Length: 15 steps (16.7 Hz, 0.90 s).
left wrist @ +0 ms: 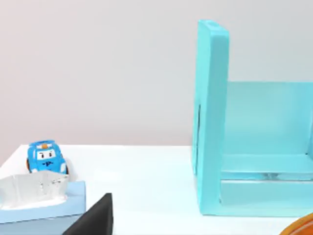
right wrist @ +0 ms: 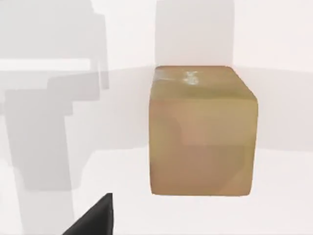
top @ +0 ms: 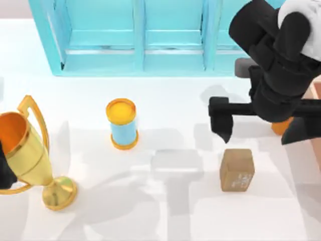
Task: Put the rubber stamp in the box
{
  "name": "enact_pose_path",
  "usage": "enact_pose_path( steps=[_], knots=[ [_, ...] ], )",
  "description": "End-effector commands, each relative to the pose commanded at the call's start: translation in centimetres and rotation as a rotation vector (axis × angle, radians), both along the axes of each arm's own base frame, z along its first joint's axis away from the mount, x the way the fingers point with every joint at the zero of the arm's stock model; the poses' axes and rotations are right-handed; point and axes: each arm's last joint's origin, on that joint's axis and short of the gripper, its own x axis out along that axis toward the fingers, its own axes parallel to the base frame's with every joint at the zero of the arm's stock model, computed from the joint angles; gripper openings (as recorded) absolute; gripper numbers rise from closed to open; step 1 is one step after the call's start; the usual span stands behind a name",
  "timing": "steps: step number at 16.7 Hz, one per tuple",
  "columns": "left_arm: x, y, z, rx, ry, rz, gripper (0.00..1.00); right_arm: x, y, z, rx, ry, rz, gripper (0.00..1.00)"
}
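Far left of the table [top: 165, 221], top view: gold trophy cup [top: 25, 150] standing upright, orange inside. The left arm sits at that left edge, just a black sliver beside the trophy; cannot tell how its end effector stands. Left wrist view: blue toy car [left wrist: 46, 157] with a "P" on its front, behind a tissue box [left wrist: 41, 203]; no readable print on the box.

Centre-left: blue cylinder with orange ends [top: 122, 124], upright, well apart from the trophy. No label on it. Along the back: turquoise shelf cabinet [top: 140, 35], open compartments.

Right of centre: rubber stamp [top: 236, 169], tan block resting on the table, untouched. Faint whitish marks on one face, not legible. Right wrist view shows the stamp [right wrist: 201, 129] close up, whitish smudge on its upper face.

Above and just behind the stamp: right end effector [top: 261, 131], fingers spread wide, pinching nothing. An orange object [top: 281, 126] is partly hidden under it.

Far right edge: box [top: 316, 93], salmon-pink strip, mostly cut off.
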Motion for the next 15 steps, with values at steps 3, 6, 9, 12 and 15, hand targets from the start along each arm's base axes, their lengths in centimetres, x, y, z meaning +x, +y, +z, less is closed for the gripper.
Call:
enact_pose_path(
  steps=[3, 6, 9, 12, 15],
  knots=[
    [0.0, 0.0, 0.0, 0.0, 0.0, 0.0, 1.0, 0.5, 1.7, -0.7, -0.032, 0.056, 0.006, 1.0],
    [0.0, 0.0, 0.0, 0.0, 0.0, 0.0, 1.0, 0.6, 1.8, -0.8, -0.035, 0.06, 0.006, 1.0],
    [0.0, 0.0, 0.0, 0.0, 0.0, 0.0, 1.0, 0.6, 1.6, -0.9, -0.034, 0.059, 0.003, 1.0],
    [0.0, 0.0, 0.0, 0.0, 0.0, 0.0, 1.0, 0.8, 1.8, -2.6, -0.035, 0.06, 0.006, 1.0],
    [0.0, 0.0, 0.0, 0.0, 0.0, 0.0, 1.0, 0.9, 2.0, -5.8, -0.035, 0.06, 0.006, 1.0]
  ],
)
